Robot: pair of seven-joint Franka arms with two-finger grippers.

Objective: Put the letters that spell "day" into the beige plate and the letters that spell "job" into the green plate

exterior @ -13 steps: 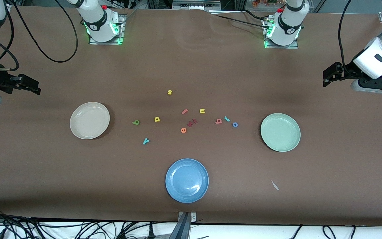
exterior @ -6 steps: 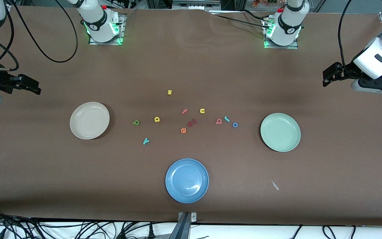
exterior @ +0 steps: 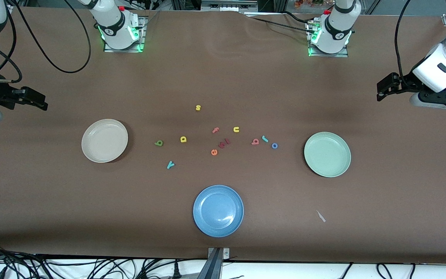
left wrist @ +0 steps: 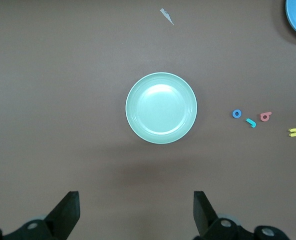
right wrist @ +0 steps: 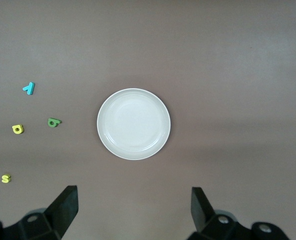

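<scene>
Letters lay loose mid-table for you: the green "d" (exterior: 159, 143), yellow "a" (exterior: 183, 139) and teal "y" (exterior: 170, 165) sat toward the right arm's end near the empty beige plate (exterior: 91, 149), while the pink "b" (exterior: 255, 142), teal "j" (exterior: 265, 138) and blue "o" (exterior: 274, 145) clustered toward the left arm's end near the empty green plate (exterior: 339, 166). You had the right gripper (exterior: 38, 101) waiting high over bare table at its end, fingers (right wrist: 63, 205) spread wide. Your left gripper (exterior: 381, 89) hung likewise at its own end, fingers (left wrist: 65, 212) spread and holding nothing.
</scene>
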